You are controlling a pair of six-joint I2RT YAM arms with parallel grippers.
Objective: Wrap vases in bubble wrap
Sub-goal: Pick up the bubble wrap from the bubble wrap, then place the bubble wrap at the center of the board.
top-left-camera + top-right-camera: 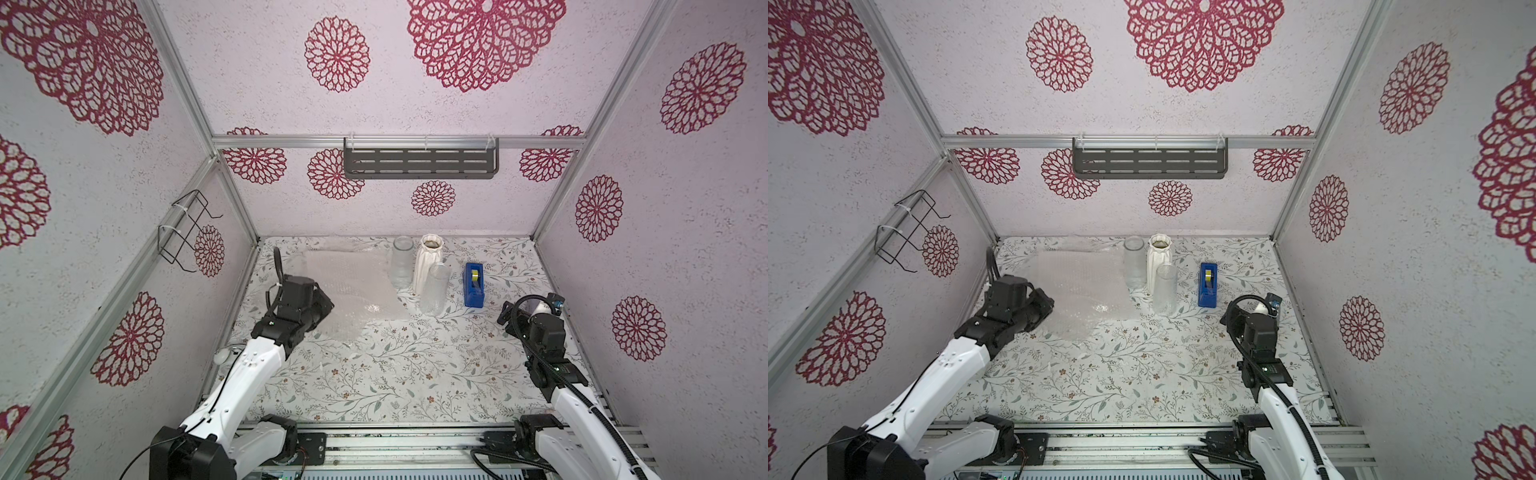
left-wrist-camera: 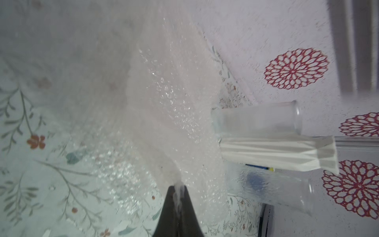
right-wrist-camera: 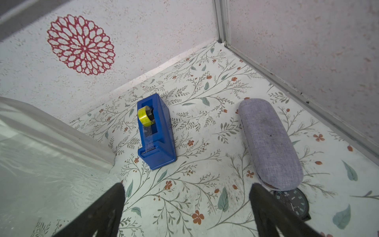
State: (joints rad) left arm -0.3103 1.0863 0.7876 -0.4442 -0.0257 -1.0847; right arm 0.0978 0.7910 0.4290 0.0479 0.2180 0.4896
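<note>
**Left of frame.** In both top views you find the black left gripper [image 1: 325, 308] low over the floral-printed table [image 1: 374, 374], at mid-height beside the left wall. In the left wrist view its jaws are pressed together on a bunched edge of the translucent, crinkly bubble wrap sheet [image 2: 174, 102], which fans out from the pinch.

**Centre-left.** In a top view the bubble wrap spreads from the left gripper towards the back wall and towards the vases. Whether its right edge touches a vase's foot you cannot tell.

**Centre.** Three vases stand upright, close together and unwrapped.
- The clear glass cylinder vase [image 1: 402, 264] is leftmost.
- The white ribbed ceramic vase [image 1: 428, 266] with a narrowed neck stands just beside it on the right.
- The second clear glass cylinder vase [image 1: 435, 291] stands lower in the frame, in front of the ceramic one.

**Right of centre.** The blue plastic tape dispenser [image 1: 474, 284], carrying a yellow roll, sits near the vases but apart from them.

**Right of frame.** The black right gripper [image 3: 187, 185] hangs above the table with its jaws spread wide, and you see nothing between them. The right wrist view also shows a grey fabric oblong case [image 3: 268, 141] lying on the table. A black round watch [image 3: 293, 202] lies just beside one end of it.
</note>
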